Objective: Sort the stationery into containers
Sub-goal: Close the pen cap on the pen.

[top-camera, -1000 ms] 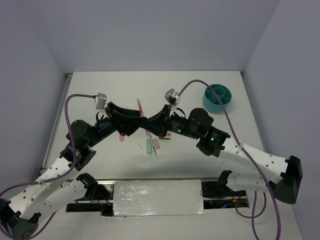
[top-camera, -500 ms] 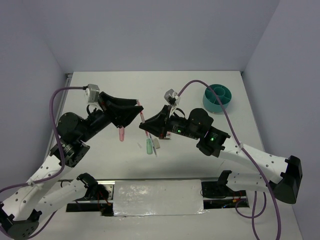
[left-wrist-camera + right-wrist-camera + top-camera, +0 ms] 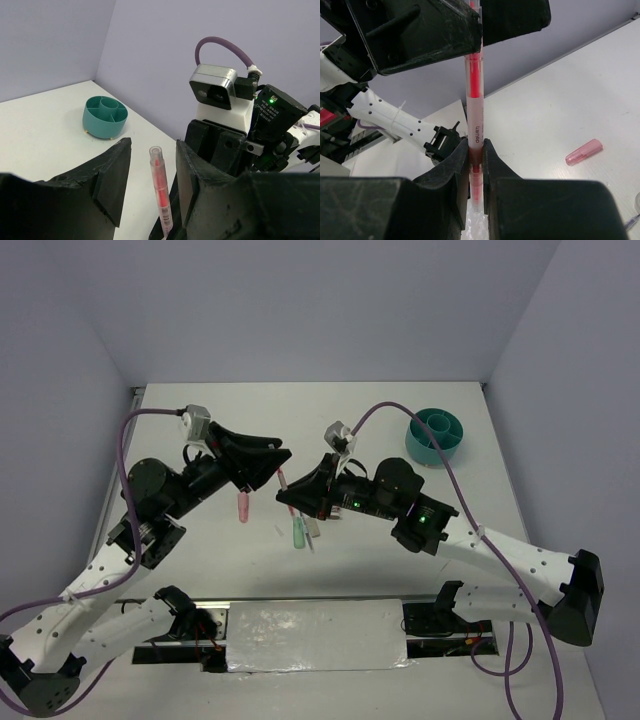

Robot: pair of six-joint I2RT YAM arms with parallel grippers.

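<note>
My right gripper (image 3: 475, 150) is shut on the lower part of the thin pink pen (image 3: 475, 110), holding it off the table. The pen's free end (image 3: 161, 187) stands between the jaws of my left gripper (image 3: 152, 165), which is open with a gap on each side. In the top view both grippers meet mid-table, left (image 3: 276, 456) and right (image 3: 291, 496), with the pen (image 3: 282, 480) between them. A short pink stub (image 3: 241, 506) and a mint-green stub (image 3: 297, 532) lie on the table below. The round teal container (image 3: 435, 436) sits at the far right.
A small grey block (image 3: 314, 527) lies beside the mint-green stub. The pink stub (image 3: 584, 152) also shows in the right wrist view. The right arm's wrist camera (image 3: 216, 89) is close in front of the left gripper. A white padded strip (image 3: 315, 635) runs along the near edge.
My left arm has lifted its wrist back and to the left, so its jaws now bracket the pen's free end, and they have narrowed. The right gripper has barely moved.
</note>
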